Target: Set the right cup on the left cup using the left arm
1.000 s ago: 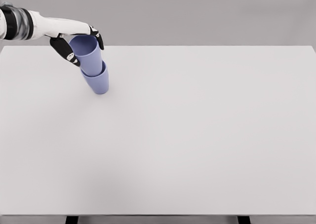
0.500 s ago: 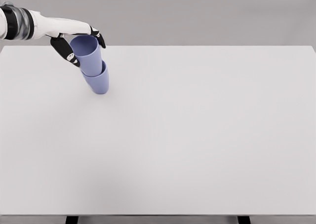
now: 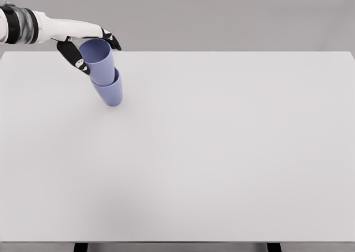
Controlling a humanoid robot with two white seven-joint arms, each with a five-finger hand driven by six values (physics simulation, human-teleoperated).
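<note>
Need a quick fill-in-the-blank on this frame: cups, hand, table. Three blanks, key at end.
1. The upper cup sits nested in the ____ cup.
2. Both cups are ____ in colour.
3. The left hand is at the upper cup's rim; the ____ hand is out of view.

Missing words: lower; blue; right

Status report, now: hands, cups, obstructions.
Left hand open around upper cup. Upper cup nested in lower cup. Right hand out of view. No obstructions.

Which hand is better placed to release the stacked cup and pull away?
Left. The left hand is at the rim of the upper blue plastic cup, already nested in the lower blue plastic cup on the white table. No right arm is visible.
</note>
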